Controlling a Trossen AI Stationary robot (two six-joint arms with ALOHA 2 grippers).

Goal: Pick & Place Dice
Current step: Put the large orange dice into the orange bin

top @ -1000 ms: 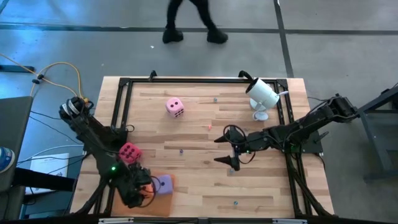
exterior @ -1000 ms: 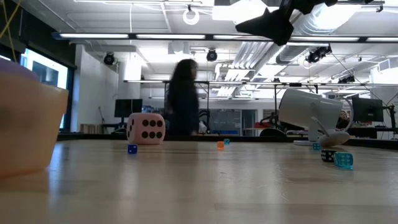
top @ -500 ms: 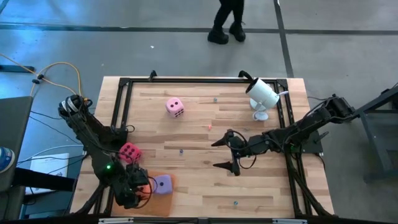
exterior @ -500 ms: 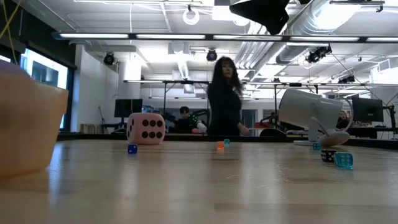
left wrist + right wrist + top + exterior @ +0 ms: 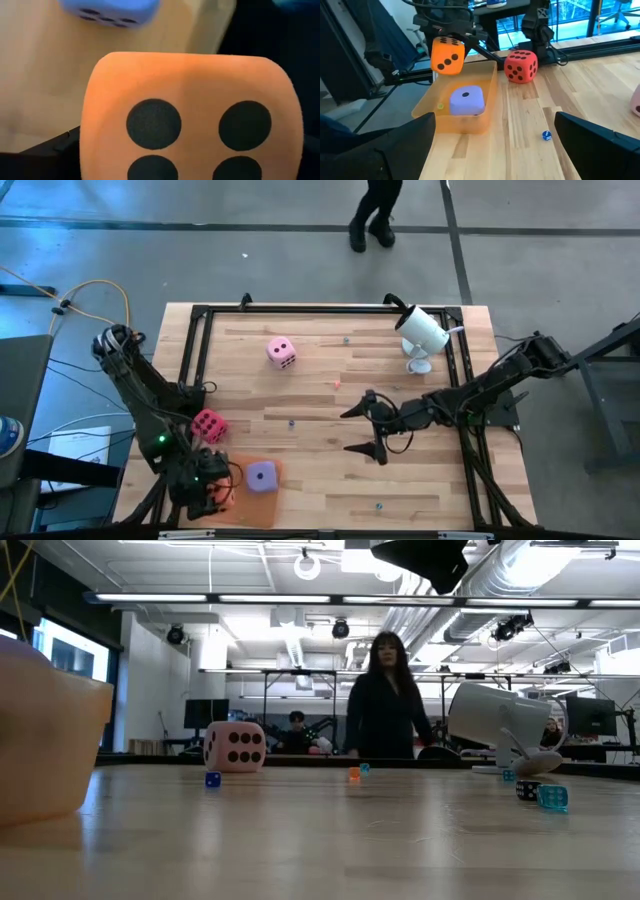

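Left gripper (image 5: 207, 483): up over the orange tray (image 5: 492, 75), fingers spread wide yet clamped on the orange die (image 5: 447, 55), one on each side.
Orange die: in the air above the tray's far end, clear of the floor, six-pip face filling the left wrist view.
Purple die (image 5: 467, 100): down inside the tray, near its right end, one pip up.
Magenta die (image 5: 521, 65): on the bare wood just beside the tray's long wall, outside it.
Light pink die (image 5: 281, 352): well apart from the tray, far up the table.
Right gripper (image 5: 347, 430): wide open, nothing between the fingers, hanging over mid-table well away from the tray, aimed back toward it.
Step in hand, by the look of it: dropping orange in next to purple.
Doing it well: come down over the free floor beside purple, not on top of it; go low before letting go, since a soft cube probably bounces; stay inside the walls; lift straight up afterwards.
Left to do, seemingly: magenta, then light pink.
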